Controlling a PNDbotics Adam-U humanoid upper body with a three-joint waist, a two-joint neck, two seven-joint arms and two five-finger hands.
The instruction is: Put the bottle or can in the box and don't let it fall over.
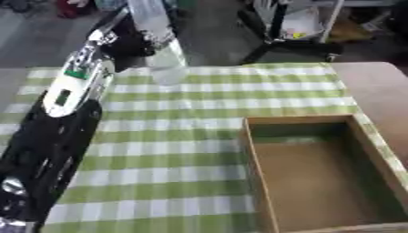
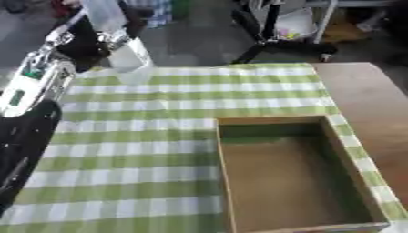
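Observation:
My left hand [image 1: 131,43] is shut on a clear plastic bottle [image 1: 159,41], holding it upright above the far left part of the green checked tablecloth [image 1: 175,136]. The bottle's base hangs just over the cloth's far edge. The left arm runs up the left side of both views. An open brown cardboard box [image 1: 318,173] stands at the near right with nothing inside it, well to the right of and nearer than the bottle. My right hand shows in neither view.
A bare brown tabletop [image 1: 379,86] lies to the right of the cloth. Beyond the table's far edge stand a black stand's legs [image 1: 283,45] and other clutter on the floor.

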